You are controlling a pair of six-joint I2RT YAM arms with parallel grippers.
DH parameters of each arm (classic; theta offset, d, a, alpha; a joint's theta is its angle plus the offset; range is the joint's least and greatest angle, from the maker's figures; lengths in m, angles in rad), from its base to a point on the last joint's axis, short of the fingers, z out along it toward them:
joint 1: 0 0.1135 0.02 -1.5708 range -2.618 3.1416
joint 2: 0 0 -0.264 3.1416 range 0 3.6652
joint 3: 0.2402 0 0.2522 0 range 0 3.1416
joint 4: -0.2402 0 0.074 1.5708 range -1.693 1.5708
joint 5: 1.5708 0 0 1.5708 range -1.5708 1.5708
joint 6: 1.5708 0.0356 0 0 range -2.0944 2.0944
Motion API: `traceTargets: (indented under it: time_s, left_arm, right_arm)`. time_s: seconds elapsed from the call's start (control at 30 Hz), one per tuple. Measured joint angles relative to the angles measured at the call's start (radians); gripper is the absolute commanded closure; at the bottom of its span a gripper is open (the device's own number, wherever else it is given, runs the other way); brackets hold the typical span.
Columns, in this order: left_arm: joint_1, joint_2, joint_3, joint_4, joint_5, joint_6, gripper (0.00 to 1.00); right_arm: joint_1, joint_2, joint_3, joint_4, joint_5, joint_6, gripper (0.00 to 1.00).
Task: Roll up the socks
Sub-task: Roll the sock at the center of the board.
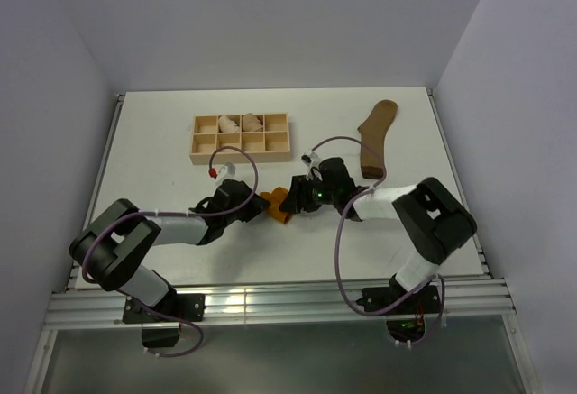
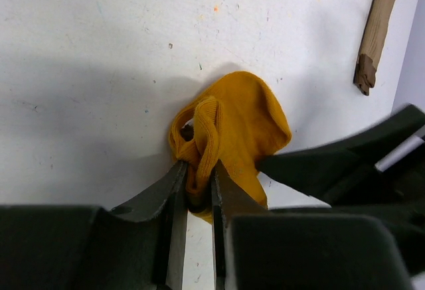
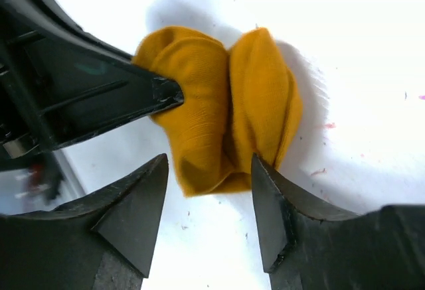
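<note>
The left gripper [image 2: 198, 177] is pinching a thick fold of the mustard sock [image 2: 239, 117], its jaws pressed nearly together on the cloth. The right gripper [image 3: 209, 165] is standing spread, with one finger on each side of the same bunch and not clamping it.

The desk [image 1: 162, 187] is carrying everything, and the two grippers are meeting near its middle. At the far left a wooden tray [image 1: 240, 153] is holding pale rolled bundles [image 1: 240, 123] in two of its far compartments. At the far right the olive-brown sock [image 1: 374, 137] is lying flat and stretched out, well apart from both grippers. The mustard sock is sitting crumpled in a loose wad between them, touching the desk.

The fabric is looking light, soft and floppy, so the wad is likely to be sagging open once the pinch lets go. Taking hold across the whole thickness of the bunch, rather than a single edge layer, is probably the safer grip.
</note>
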Motion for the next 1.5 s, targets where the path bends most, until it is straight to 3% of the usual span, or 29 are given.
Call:
traceTargets:
  time_s: [0.13,0.43,1.03,1.5]
  left_arm:
    - [-0.002,0.0,0.013,-0.022,0.0,0.013,0.99]
    - [-0.005,0.001,0.032,-0.053,0.0,0.029,1.0]
    - [-0.007,0.015,0.063,-0.089,0.004,0.042,1.0]
    - [-0.007,0.021,0.074,-0.1,0.006,0.043,1.0]
  right_arm:
    - [0.072,-0.132,0.0,-0.114,0.165,-0.117,0.32]
    - [0.327,-0.255,0.0,-0.193,0.514,-0.351,0.32]
    - [0.565,-0.033,0.05,-0.181,0.973,-0.658,0.35]
    - [0.607,0.033,0.062,-0.102,1.108,-0.751,0.34]
